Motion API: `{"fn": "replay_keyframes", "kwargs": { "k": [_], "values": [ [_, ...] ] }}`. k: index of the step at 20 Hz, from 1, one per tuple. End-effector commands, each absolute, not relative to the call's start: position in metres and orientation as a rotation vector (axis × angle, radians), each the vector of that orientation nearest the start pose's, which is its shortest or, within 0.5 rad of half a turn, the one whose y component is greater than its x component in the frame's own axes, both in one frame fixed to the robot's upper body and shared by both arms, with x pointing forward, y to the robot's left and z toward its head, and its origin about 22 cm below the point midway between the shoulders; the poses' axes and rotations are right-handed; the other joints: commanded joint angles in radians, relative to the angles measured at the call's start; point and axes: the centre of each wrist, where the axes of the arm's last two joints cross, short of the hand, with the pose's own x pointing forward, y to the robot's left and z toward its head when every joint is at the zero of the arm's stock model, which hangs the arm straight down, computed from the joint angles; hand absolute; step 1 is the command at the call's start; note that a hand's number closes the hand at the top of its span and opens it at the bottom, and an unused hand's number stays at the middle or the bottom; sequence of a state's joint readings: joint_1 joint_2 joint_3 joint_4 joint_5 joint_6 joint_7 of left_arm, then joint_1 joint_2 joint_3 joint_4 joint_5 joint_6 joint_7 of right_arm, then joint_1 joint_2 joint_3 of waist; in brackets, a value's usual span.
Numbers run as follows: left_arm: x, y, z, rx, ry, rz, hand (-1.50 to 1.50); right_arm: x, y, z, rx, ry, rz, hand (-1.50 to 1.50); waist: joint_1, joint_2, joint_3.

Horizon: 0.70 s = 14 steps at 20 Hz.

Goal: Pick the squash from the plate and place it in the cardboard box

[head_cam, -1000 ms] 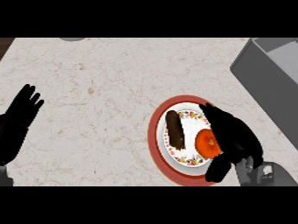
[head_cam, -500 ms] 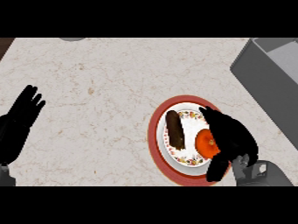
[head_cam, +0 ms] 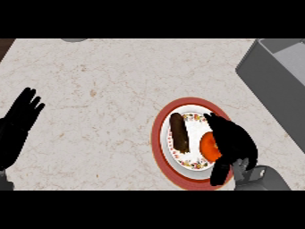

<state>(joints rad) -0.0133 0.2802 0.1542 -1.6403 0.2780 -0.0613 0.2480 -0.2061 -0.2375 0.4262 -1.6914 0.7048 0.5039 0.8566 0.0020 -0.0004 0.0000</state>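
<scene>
The right hand [head_cam: 230,142] curls round the orange squash [head_cam: 209,146] (on the plate [head_cam: 160,134]).

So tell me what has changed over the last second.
Almost nothing. The right hand has settled slightly lower over the orange squash on the plate, fingers curling round it; no lift yet. The brown item, grey box and the open left hand at the left edge stayed put.

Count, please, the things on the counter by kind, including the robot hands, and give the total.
Plates: 1, red-rimmed plate
Food items on the plate: 2, brown item and orange squash
Boxes: 1, grey box at the right edge
Hands: 2, left hand resting open, right hand over the squash
Round objects: 1, grey one at the top edge
Total: 7
</scene>
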Motion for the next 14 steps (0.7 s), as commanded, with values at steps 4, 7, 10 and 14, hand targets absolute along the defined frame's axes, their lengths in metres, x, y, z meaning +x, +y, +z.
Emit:
{"fn": "replay_keyframes", "kwargs": {
  "k": [4,7,10,14],
  "values": [
    [0.254,0.323,0.059,0.061,-1.446,0.043,0.00,0.254,-0.141,0.059,-0.727,-0.817,1.199,1.50,-0.001,0.000,0.000],
    [0.254,0.322,0.054,0.050,-1.423,0.049,0.00,0.255,-0.167,0.070,-0.722,-0.903,1.239,1.50,-0.003,0.000,0.000],
    [0.238,0.330,0.060,0.054,-1.434,0.052,0.00,0.258,-0.159,0.048,-0.726,-0.893,1.241,1.50,0.001,0.000,0.000],
    [0.246,0.323,0.057,0.053,-1.429,0.038,0.00,0.260,-0.165,0.075,-0.722,-0.913,1.253,1.50,-0.001,0.000,0.000]
  ]
}}
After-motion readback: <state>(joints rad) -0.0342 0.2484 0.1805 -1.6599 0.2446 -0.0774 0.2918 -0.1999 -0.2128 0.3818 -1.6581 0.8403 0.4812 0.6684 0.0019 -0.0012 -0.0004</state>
